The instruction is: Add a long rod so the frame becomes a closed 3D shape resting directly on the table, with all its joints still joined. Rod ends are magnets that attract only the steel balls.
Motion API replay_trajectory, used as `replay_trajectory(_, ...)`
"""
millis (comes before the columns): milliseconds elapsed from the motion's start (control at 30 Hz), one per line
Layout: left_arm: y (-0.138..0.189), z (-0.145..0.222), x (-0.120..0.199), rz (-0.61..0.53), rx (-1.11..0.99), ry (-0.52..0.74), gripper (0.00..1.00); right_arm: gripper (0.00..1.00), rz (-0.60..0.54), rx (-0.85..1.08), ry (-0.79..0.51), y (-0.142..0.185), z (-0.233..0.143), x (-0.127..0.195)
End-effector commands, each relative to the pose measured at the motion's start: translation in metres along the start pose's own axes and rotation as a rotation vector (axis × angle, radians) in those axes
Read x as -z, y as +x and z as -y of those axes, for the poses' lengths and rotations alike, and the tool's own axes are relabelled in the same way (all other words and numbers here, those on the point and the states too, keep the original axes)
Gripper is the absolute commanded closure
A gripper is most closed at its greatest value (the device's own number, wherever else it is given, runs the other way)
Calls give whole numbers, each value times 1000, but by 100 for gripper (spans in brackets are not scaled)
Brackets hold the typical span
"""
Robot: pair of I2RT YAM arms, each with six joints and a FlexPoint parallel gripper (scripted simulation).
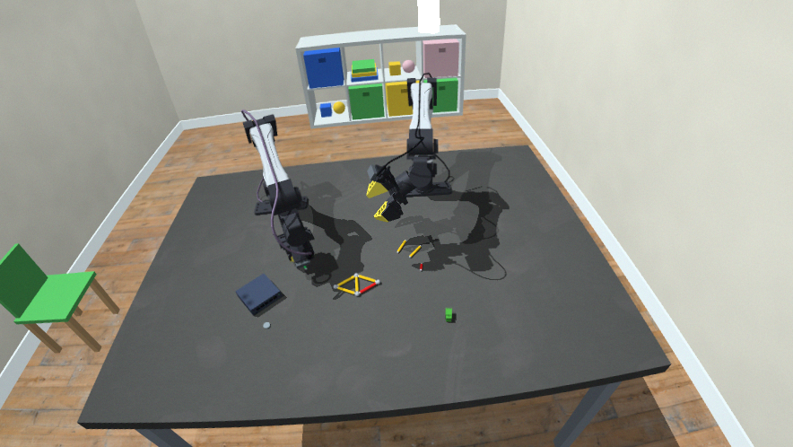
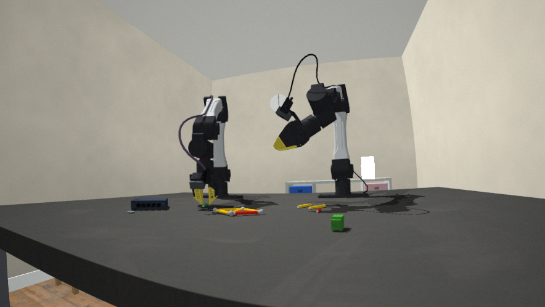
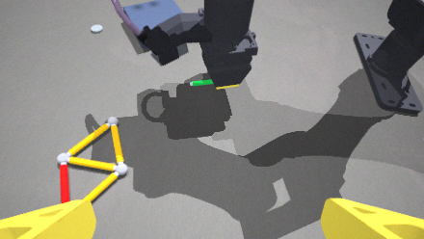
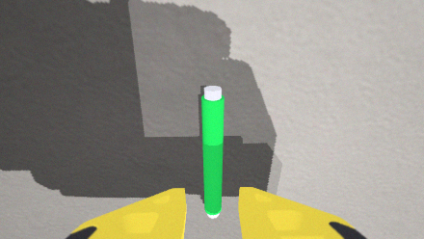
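While my left gripper (image 1: 373,206) (image 2: 279,148) (image 3: 208,210) hangs wide open above the table (image 1: 388,361) (image 2: 229,259) (image 3: 43,72) (image 4: 337,96), my right gripper (image 1: 298,262) (image 2: 206,203) (image 3: 220,80) (image 4: 212,198) stands narrowly parted, gripping nothing, low at the green rod (image 1: 305,267) (image 2: 204,205) (image 3: 201,83) (image 4: 213,145).

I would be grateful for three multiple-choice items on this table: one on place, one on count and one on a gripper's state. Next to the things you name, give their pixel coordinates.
1. What lies nearest the small pale disc (image 1: 266,325) (image 2: 131,211) (image 3: 96,29)?
A) green block
B) dark blue box (image 1: 259,293) (image 2: 148,203) (image 3: 154,16)
C) short red rod

2. How many yellow rods are in the joined frame (image 1: 356,284) (image 2: 246,212) (image 3: 92,163)?
A) two
B) three
C) four

3. How is the left gripper (image 1: 375,206) (image 2: 278,147) (image 3: 208,210)?
A) open, holding nothing
B) shut on a yellow rod
C) shut, holding nothing

1 B: the top view shows them close together.
2 C: four yellow sides surround or join one red.
3 A: its fingers stand wide apart in its wrist view.
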State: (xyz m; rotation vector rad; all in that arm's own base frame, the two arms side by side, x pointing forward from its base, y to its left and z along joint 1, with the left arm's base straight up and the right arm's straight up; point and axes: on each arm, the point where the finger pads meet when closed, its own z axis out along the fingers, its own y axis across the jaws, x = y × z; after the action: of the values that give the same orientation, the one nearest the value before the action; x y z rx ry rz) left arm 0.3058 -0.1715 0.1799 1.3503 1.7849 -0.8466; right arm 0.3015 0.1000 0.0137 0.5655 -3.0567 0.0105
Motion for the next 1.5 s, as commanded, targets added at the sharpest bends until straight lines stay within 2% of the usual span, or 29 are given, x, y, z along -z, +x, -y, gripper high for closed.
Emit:
replay_trajectory(0, -19, 9, 9, 104, -128, 17, 0, 75, 35, -7, -1, -8, 1, -4)
replay_trajectory(200, -21, 8, 10, 96, -120, 15, 0, 81, 32, -7, -1, -8, 1, -11)
replay_trajectory(433, -21, 8, 10, 96, -120, 15, 0, 100, 47, -12, 0, -8, 1, -6)
replay_trajectory(667, -21, 8, 10, 96, -120, 15, 0, 100, 67, -12, 1, -11, 1, 12)
replay_trajectory(800, -21, 8, 10, 96, -119, 14, 0, 100, 67, -12, 1, -10, 0, 43)
replay_trajectory(1000, -27, 1, 15, 102, -142, -14, 0, 100, 36, -9, 7, -36, -19, 48)
replay_trajectory(1167, -25, -14, 24, 84, -118, -78, 0, 100, 214, 50, 34, -69, -27, 60)
replay_trajectory(1233, -25, -14, 24, 84, -118, -78, 0, 100, 214, 50, 34, -69, -27, 60)
replay_trajectory(1467, -19, -24, 37, 63, -91, -130, 0, 100, 524, 174, 96, -99, -39, 76)
